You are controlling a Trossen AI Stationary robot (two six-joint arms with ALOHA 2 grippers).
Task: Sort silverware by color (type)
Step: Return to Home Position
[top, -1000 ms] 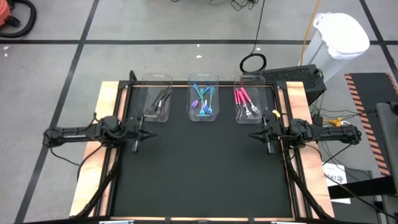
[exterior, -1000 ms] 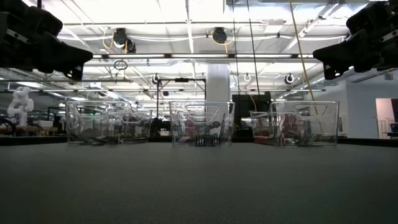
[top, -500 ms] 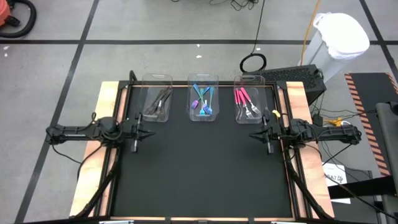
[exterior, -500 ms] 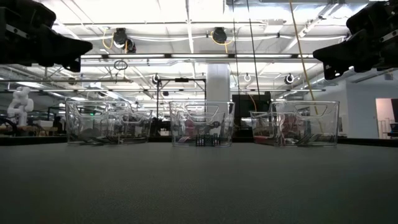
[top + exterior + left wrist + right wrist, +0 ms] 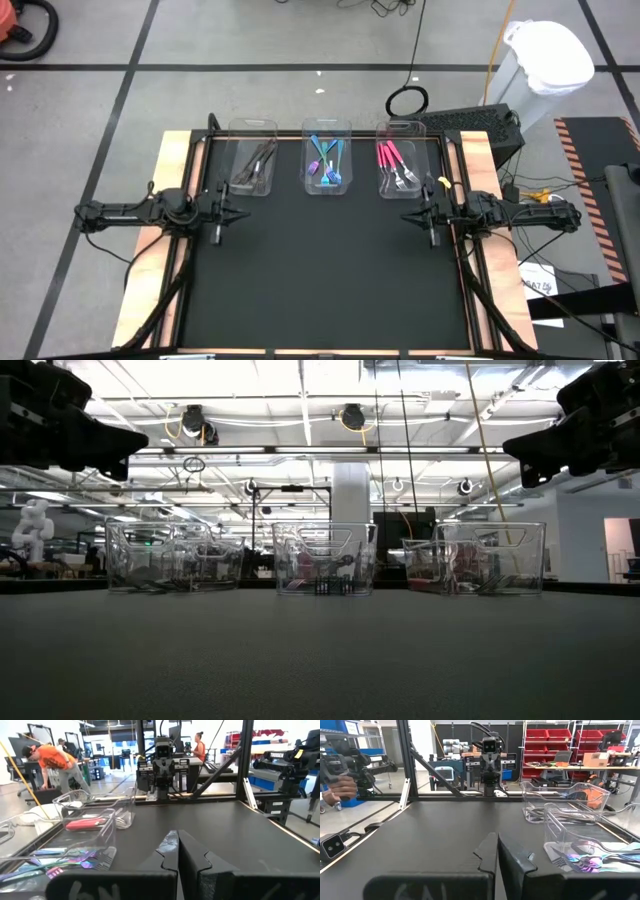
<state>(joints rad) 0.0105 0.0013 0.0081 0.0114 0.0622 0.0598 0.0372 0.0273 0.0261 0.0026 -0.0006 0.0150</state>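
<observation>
Three clear bins stand in a row along the table's far edge. In the high view the left bin holds dark grey forks (image 5: 253,165), the middle bin blue and teal forks (image 5: 326,160), the right bin pink-handled forks (image 5: 397,167). My left gripper (image 5: 222,212) hovers shut at the table's left side, near the dark forks' bin. My right gripper (image 5: 428,218) hovers shut at the right side, near the pink forks' bin. The left wrist view shows the pink forks (image 5: 92,823) and teal forks (image 5: 60,862); the right wrist view shows the teal forks (image 5: 592,860).
The black table top (image 5: 320,270) stretches from the bins to the near edge, framed by wooden side rails (image 5: 165,180). In the low view the bins (image 5: 325,558) stand level in a row. A person in orange (image 5: 52,762) and a person's hand (image 5: 335,790) show beyond the table.
My left arm has shifted very slightly, its gripper staying shut. The right arm and the forks in the bins have kept still.
</observation>
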